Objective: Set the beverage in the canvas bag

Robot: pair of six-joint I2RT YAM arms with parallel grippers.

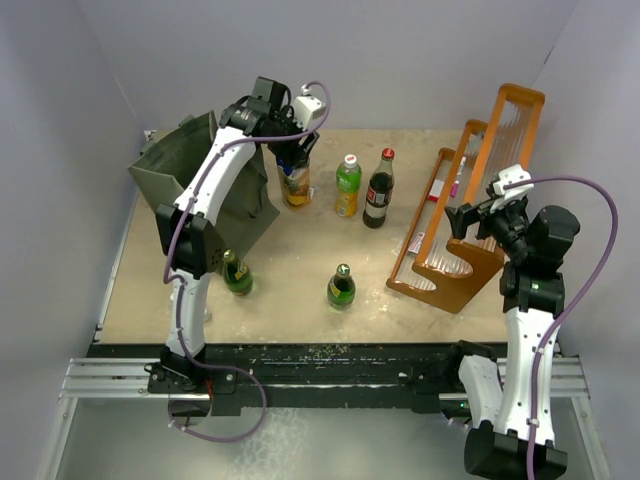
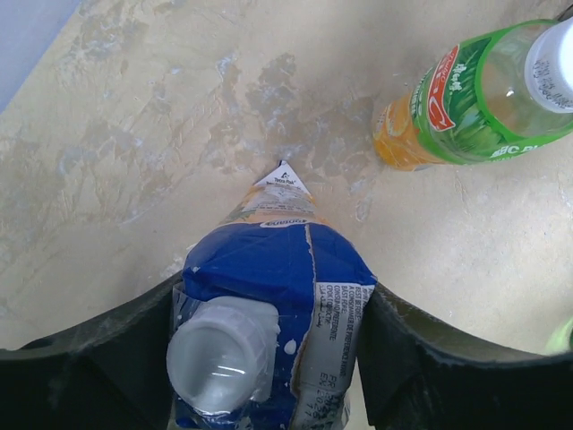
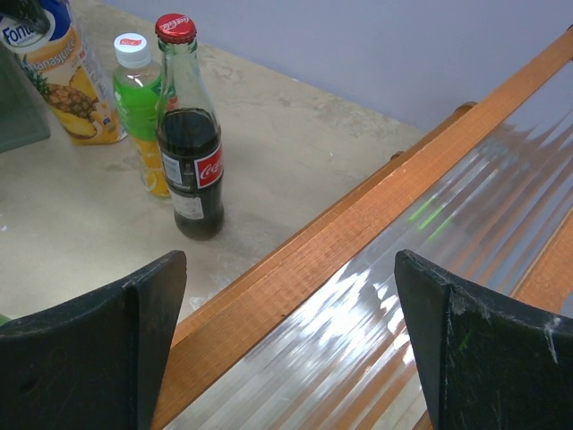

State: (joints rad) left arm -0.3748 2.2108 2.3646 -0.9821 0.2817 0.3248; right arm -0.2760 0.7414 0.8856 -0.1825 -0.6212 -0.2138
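A pineapple juice carton (image 1: 295, 183) with a blue top and white cap stands just right of the dark olive canvas bag (image 1: 180, 168) at the back left. My left gripper (image 1: 293, 160) is closing on the carton's top; in the left wrist view the carton (image 2: 269, 255) fills the gap of the gripper (image 2: 273, 309), with both fingers against its sides. I cannot tell whether its base touches the table. My right gripper (image 1: 462, 218) is open and empty over the orange rack; the right wrist view shows the gripper (image 3: 288, 296) above a rack slat.
A green plastic bottle of orange drink (image 1: 347, 187) and a cola bottle (image 1: 378, 190) stand right of the carton. Two green glass bottles (image 1: 237, 273) (image 1: 341, 287) stand nearer the front. The orange wooden rack (image 1: 470, 230) fills the right side.
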